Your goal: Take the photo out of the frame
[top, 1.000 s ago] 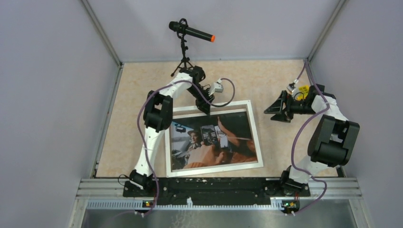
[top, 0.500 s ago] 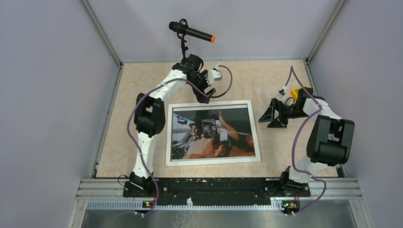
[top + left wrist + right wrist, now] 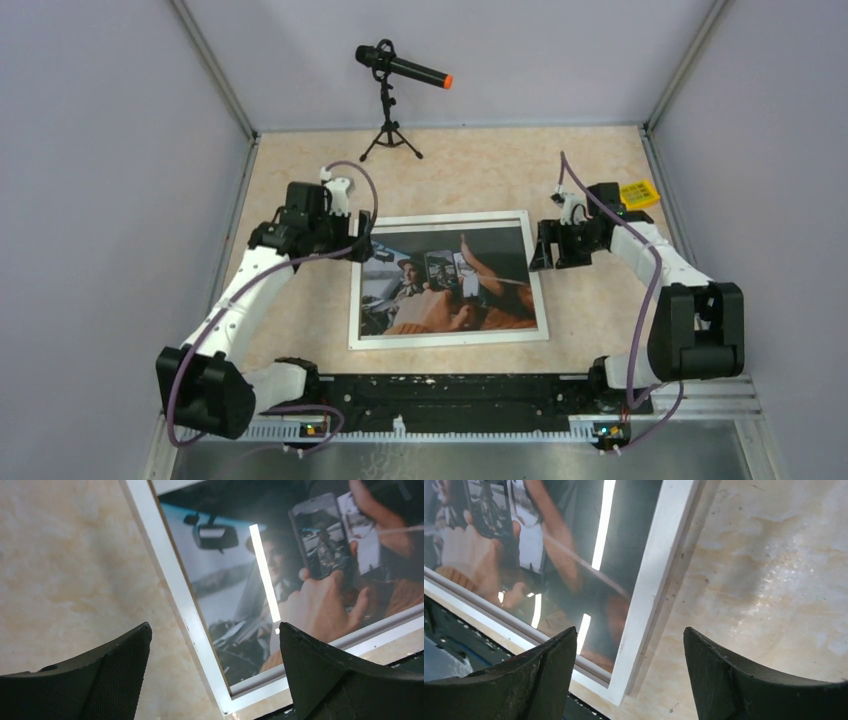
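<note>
Frame (image 3: 450, 340) flat and face up on table (image 3: 585, 315), close to the near edge, photo (image 3: 450, 285) seated inside. Left gripper (image 3: 214, 630) spread wide, poised over left rim, gripping nothing. Right gripper (image 3: 629, 632) spread wide, poised over right rim, gripping nothing

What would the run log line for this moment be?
frame: flat, face up; photo: inside frame; left gripper: open, at left rim; right gripper: open, at right rim

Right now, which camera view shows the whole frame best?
The top external view: the frame lies whole, with all four white rims visible. The left wrist view shows only its left part, cut off by the picture's edge; the right wrist view shows only its near-right corner.
</note>
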Tool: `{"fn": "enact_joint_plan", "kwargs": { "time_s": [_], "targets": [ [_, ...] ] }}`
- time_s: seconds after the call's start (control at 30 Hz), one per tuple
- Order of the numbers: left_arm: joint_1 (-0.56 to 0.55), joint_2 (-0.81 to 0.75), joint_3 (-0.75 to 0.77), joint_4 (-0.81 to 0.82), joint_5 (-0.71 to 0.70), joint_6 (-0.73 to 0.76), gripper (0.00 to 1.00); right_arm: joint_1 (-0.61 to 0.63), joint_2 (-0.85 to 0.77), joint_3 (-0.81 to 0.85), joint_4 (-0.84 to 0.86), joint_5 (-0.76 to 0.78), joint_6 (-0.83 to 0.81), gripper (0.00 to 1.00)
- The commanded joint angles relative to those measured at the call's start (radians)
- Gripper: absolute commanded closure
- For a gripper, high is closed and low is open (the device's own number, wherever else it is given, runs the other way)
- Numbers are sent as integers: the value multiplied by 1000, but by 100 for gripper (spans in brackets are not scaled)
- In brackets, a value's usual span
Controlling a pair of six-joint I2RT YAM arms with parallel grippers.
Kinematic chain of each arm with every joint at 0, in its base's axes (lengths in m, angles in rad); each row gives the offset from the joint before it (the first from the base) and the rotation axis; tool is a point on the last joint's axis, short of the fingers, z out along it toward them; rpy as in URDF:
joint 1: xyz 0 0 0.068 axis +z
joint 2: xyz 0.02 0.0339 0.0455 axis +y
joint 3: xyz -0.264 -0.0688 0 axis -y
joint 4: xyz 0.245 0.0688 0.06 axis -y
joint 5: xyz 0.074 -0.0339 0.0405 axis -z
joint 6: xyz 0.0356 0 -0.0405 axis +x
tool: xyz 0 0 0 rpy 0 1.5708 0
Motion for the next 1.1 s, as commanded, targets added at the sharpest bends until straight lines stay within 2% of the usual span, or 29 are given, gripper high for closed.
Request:
{"fn": "enact_joint_plan", "kwargs": {
  "time_s": [0.0,0.13,0.23,0.5,0.7,0.77,0.83,0.93,1.03,1.07],
  "targets": [
    [-10,-64,-139,50,-155,-163,2,113,-30,4,46,151,9,24],
    [-6,-51,-183,83,-142,-170,5,147,17,19,26,182,15,26],
    [-5,1,-196,92,-175,-179,8,149,68,33,10,208,25,28],
    [-5,127,-211,128,-136,-183,17,149,187,43,31,217,57,34],
    [-5,277,-184,169,-121,-150,50,149,279,63,51,209,87,51],
    [-5,328,-169,181,-153,-144,61,149,320,85,51,221,90,60],
    [-2,387,-133,179,-191,-142,69,149,374,125,39,242,95,64],
    [13,457,-72,189,-197,-123,80,149,443,213,1,241,93,78],
    [18,496,-7,150,-198,-108,100,149,449,268,-43,236,92,94],
    [19,496,11,128,-185,-110,100,149,438,275,-57,232,92,98]
  ]
}}
